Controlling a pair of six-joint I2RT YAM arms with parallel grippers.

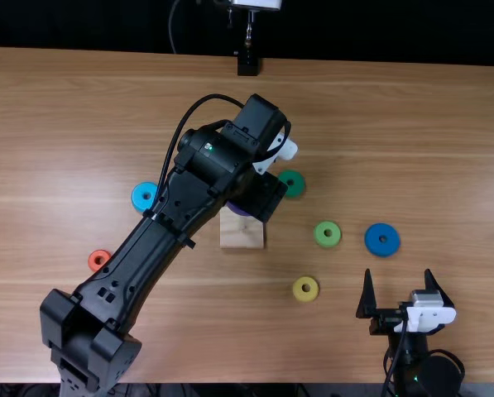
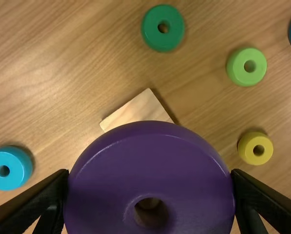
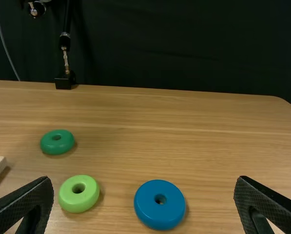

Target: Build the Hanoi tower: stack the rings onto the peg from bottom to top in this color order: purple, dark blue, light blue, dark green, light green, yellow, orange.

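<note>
My left gripper (image 1: 259, 198) is over the wooden base (image 1: 242, 231), with the purple ring (image 1: 237, 209) partly hidden beneath it. In the left wrist view my left gripper (image 2: 150, 183) is shut on the purple ring (image 2: 150, 146), which covers part of the base (image 2: 138, 110); something wooden shows through its hole. Rings lie flat: light blue (image 1: 144, 196), orange (image 1: 99, 260), dark green (image 1: 291, 183), light green (image 1: 328, 234), yellow (image 1: 305, 289), dark blue (image 1: 382, 239). My right gripper (image 1: 398, 283) stands open near the front right. The right wrist view shows my right gripper (image 3: 144, 186) apart from the dark blue ring (image 3: 160, 204).
The left arm stretches diagonally across the table (image 1: 445, 157), passing close to the light blue and orange rings. A black stand (image 1: 247, 63) is at the far edge, before a dark curtain.
</note>
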